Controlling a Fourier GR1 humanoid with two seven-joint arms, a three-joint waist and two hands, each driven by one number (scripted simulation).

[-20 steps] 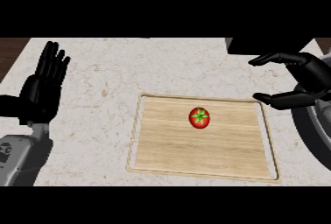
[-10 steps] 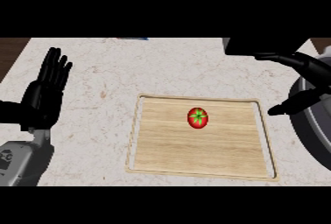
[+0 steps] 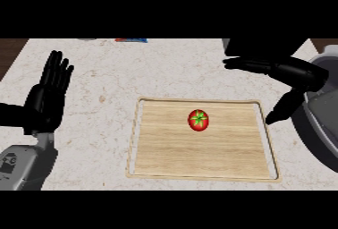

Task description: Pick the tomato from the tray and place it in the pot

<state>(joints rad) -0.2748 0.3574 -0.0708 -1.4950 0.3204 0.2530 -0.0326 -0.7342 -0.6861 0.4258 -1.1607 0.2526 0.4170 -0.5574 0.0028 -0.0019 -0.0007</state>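
Nothing is done yet: the tomato lies untouched near the middle of the tray, the right hand hovering spread open at its two o'clock. Grasp, carry and release into the pot, at the tray's three o'clock, all remain; the left hand rests open at nine o'clock.

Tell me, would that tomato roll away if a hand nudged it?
Probably: the tomato is rounded, so a nudge would likely roll it. The rim of the tray looks raised and might stop it. Its smooth skin may be slippery, so fingers would likely need to curl round it.
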